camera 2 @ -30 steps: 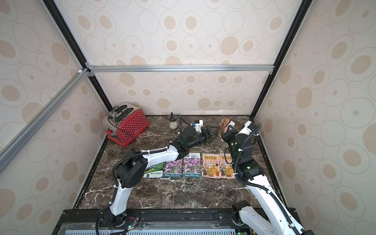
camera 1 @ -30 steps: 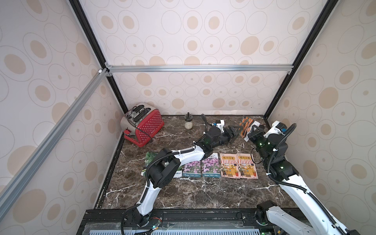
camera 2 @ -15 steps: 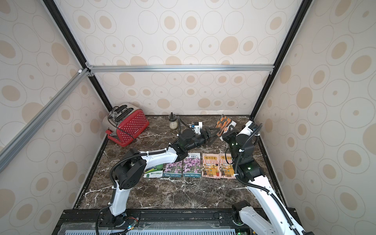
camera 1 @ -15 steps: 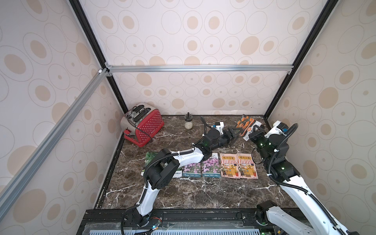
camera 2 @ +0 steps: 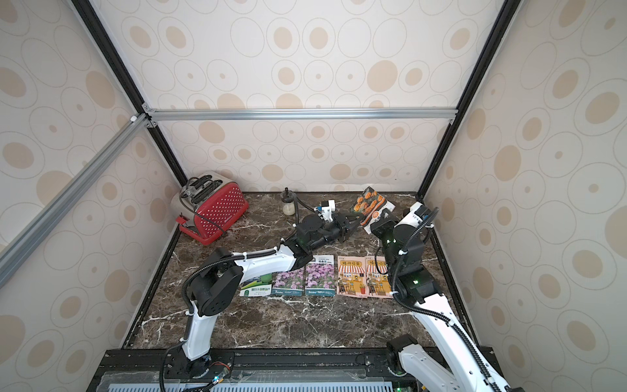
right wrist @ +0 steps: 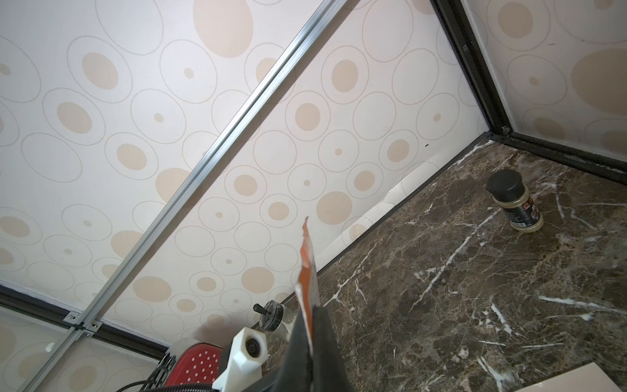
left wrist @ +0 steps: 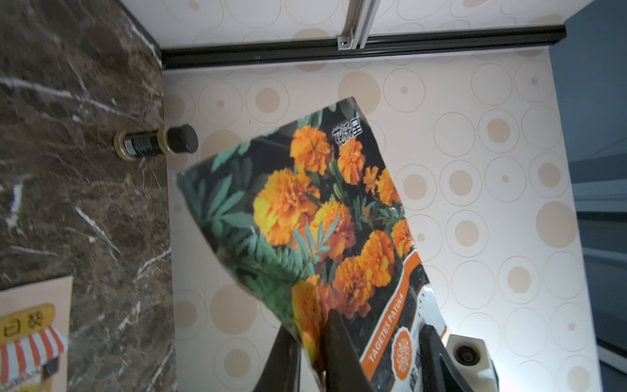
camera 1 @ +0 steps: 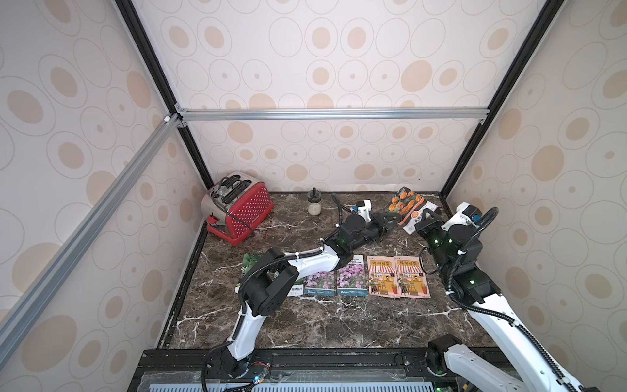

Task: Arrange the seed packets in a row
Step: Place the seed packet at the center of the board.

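Free bench (camera 1: pixel 322 319) up front, rear-right corner tight; glossy orange marigold packet (camera 1: pixel 403 203) aloft, tilted, pinched by L pincer (camera 1: pixel 393 218) & apparently R pincer (camera 1: pixel 423 219).

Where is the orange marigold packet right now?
In a top view the marigold packet is held up at the back right, gripped by both the left gripper and right gripper, behind the shop-front packets.

Packet row (camera 1: pixel 352 278) centre; toaster (camera 1: pixel 242 212) back-left; jar (camera 1: pixel 314 205) right of toaster, behind row; lone packet (camera 1: pixel 405 203) aloft back-right.
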Motion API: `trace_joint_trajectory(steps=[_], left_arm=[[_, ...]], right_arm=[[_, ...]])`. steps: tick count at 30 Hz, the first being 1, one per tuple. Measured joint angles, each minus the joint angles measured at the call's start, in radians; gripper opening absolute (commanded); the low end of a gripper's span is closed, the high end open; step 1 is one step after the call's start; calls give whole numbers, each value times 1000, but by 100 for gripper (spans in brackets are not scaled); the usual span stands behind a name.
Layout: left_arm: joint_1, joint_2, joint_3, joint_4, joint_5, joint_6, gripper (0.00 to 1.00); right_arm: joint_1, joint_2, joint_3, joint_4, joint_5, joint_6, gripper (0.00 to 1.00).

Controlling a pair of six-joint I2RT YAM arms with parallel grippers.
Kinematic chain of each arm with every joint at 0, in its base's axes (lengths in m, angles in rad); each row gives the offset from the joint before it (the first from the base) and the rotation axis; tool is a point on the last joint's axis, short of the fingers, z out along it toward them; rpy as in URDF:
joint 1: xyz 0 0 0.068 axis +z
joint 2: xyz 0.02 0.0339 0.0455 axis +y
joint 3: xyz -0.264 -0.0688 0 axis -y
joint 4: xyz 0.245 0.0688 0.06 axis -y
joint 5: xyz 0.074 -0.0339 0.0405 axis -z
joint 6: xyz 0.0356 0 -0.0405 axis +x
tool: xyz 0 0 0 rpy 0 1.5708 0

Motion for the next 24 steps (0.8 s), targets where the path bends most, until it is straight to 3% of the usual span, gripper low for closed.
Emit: trace_joint_trajectory(steps=[7,8,12,13,20,24], left_arm=[[3,0,4,10,-8,14,0],[6,0,4,9,-7,18,0],[20,0,4,5,-6,40,0],[26,0,4,2,-3,48,0],[101,0,27,-159,120,186,0],[121,48,151,-263,216,295,0]], right_arm=[[1,-24,3,-48,13,-16,0],[1,-24,9,-70,14,-25,8],[3,3,106,-256,0,-107,89],[5,19,143,-309,1,-129,100],[8,49,376,-694,62,-339,100],[8,43,502,-829,85,-432,100]])
